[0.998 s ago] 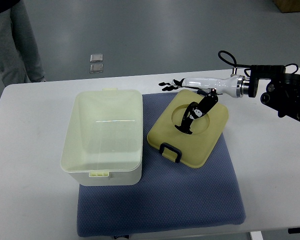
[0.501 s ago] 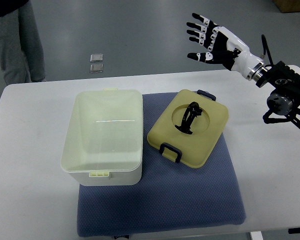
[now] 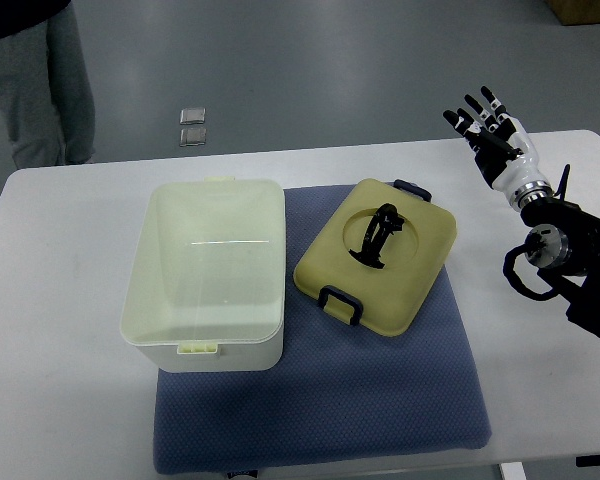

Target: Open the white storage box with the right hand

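- The white storage box (image 3: 208,268) stands open on the left half of the table (image 3: 60,300), overlapping the left edge of a blue mat (image 3: 380,400).
- Its lid (image 3: 378,256) lies flat on the mat just beside the box, handle up.
- The right hand (image 3: 488,135) hovers near the table's far right corner, fingers spread, holding nothing, well apart from the lid.
- A person (image 3: 35,80) stands beyond the far left corner.

Legible text: none. Storage box (image 3: 206,270), lid (image 3: 377,255) and tabletop (image 3: 60,330) carry no readable label, brand, number or sign.
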You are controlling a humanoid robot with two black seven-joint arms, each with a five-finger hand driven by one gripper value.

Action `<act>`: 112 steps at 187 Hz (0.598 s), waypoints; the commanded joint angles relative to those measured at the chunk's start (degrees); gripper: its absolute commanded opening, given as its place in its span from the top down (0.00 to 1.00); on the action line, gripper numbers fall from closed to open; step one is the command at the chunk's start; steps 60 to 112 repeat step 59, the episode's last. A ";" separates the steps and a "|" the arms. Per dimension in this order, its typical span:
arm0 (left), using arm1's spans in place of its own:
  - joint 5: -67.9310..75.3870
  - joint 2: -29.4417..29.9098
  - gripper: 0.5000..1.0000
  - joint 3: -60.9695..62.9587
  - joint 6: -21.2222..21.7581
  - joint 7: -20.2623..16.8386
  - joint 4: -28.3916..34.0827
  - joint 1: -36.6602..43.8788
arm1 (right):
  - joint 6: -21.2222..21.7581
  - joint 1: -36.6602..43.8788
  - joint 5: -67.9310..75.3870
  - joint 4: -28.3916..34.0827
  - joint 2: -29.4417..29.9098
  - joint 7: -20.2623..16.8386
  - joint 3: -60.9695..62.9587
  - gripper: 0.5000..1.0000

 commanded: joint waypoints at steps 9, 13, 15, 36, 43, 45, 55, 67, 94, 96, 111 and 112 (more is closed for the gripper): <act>0.00 0.00 0.00 0.00 0.00 0.00 0.00 0.05 | -0.38 -0.45 0.75 -0.35 2.78 0.39 0.17 0.15; 0.00 0.00 0.00 0.00 0.00 0.00 0.00 -0.04 | -0.38 -0.54 0.75 -0.70 3.04 0.39 0.17 0.15; 0.00 0.00 0.00 0.00 0.00 0.00 0.00 -0.04 | -0.38 -0.54 0.67 -0.87 3.13 0.48 0.17 0.15; 0.00 0.00 0.00 0.00 0.00 0.00 0.00 -0.04 | -0.20 -0.63 0.32 -2.19 3.83 1.10 0.26 0.14; 0.00 0.00 0.00 0.00 0.00 0.00 0.00 0.05 | -0.20 -0.63 0.32 -2.28 4.01 1.54 0.26 0.14; 0.00 0.00 0.00 0.00 0.00 0.00 0.00 -0.04 | -0.20 -0.63 0.32 -2.28 4.01 1.71 0.26 0.14; 0.00 0.00 0.00 0.00 0.00 0.00 0.00 0.05 | -0.20 -0.71 0.32 -2.28 4.10 2.24 0.26 0.14; 0.00 0.00 0.00 0.00 0.00 0.00 0.00 0.05 | -0.38 -0.71 0.23 -2.37 4.10 2.59 0.26 0.14; 0.00 0.00 0.00 0.00 0.00 0.00 0.00 0.05 | -0.38 -0.71 0.23 -2.37 4.10 2.59 0.26 0.14; 0.00 0.00 0.00 0.00 0.00 0.00 0.00 0.05 | -0.38 -0.71 0.23 -2.37 4.10 2.59 0.26 0.14; 0.00 0.00 0.00 0.00 0.00 0.00 0.00 0.05 | -0.38 -0.71 0.23 -2.37 4.10 2.59 0.26 0.14; 0.00 0.00 0.00 0.00 0.00 0.00 0.00 0.05 | -0.38 -0.71 0.23 -2.37 4.10 2.59 0.26 0.14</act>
